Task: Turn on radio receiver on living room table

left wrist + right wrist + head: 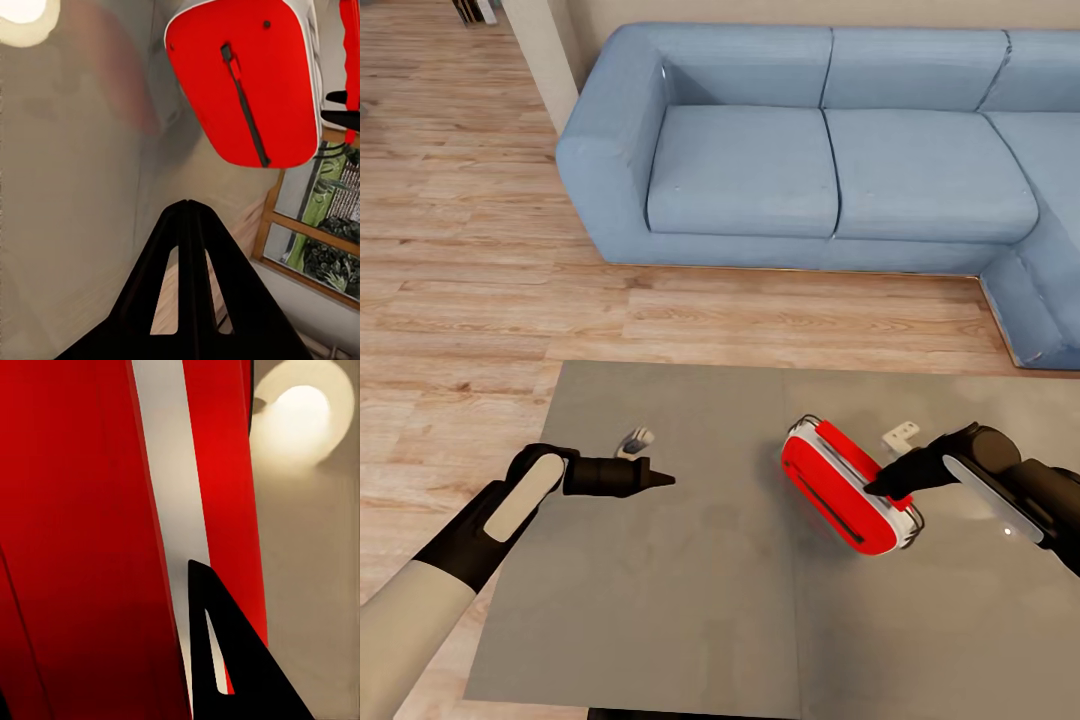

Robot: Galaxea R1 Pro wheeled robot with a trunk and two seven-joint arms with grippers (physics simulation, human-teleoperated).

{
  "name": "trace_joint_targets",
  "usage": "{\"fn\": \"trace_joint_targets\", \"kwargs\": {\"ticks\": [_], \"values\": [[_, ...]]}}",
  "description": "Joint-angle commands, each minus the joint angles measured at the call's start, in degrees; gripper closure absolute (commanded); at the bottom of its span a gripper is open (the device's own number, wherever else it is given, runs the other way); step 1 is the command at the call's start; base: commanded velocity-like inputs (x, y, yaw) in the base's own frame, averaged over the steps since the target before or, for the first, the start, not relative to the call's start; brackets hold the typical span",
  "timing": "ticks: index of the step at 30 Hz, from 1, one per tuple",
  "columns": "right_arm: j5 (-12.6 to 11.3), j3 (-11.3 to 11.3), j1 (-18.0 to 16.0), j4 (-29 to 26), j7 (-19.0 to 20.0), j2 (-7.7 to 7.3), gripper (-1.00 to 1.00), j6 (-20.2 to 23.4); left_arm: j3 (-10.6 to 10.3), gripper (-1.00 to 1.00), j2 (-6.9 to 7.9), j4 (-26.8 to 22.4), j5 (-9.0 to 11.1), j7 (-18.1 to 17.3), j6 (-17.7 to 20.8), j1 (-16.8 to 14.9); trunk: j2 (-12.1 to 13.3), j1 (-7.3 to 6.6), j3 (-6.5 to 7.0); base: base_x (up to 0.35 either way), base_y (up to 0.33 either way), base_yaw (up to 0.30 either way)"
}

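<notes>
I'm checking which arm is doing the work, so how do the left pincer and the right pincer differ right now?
The right pincer touches the red radio receiver; the left pincer hangs apart from it, over bare table. The right pincer points leftward at the radio, while the left pincer points rightward toward it. Both are black, with fingers closed together.
</notes>
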Motion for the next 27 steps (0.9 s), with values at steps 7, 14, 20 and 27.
{"fn": "trace_joint_targets", "kwargs": {"ticks": [7, 14, 20, 27], "values": [[-0.45, 0.0, -0.01, -0.01, -0.25, 0.1, 1.0, 0.05, 0.13, 1.0, 0.01, -0.05, 0.14, -0.09, 0.02, 0.0, 0.0, 0.0, 0.0, 0.0, 0.0, 0.0], [-0.47, -1.23, -0.01, -0.01, -0.26, 0.22, 1.0, 0.05, 0.2, 1.0, -0.12, 0.02, 0.06, -0.06, 0.01, 0.0, 0.0, 0.0, 0.0, 0.0, 0.0, 0.0], [-0.96, -2.92, -0.01, -0.02, -0.26, 0.34, 1.0, -0.63, 0.04, 1.0, -0.2, 0.83, 0.06, -0.03, -0.05, 0.0, 0.0, 0.0, 0.0, 0.0, 0.0, 0.0], [-3.24, -4.31, -0.01, -0.03, -0.47, 0.45, 1.0, -3.01, -0.2, 1.0, -0.31, 1.81, 0.06, 0.02, -0.1, 0.0, 0.0, 0.0, 0.0, 0.0, 0.0, 0.0]]}}
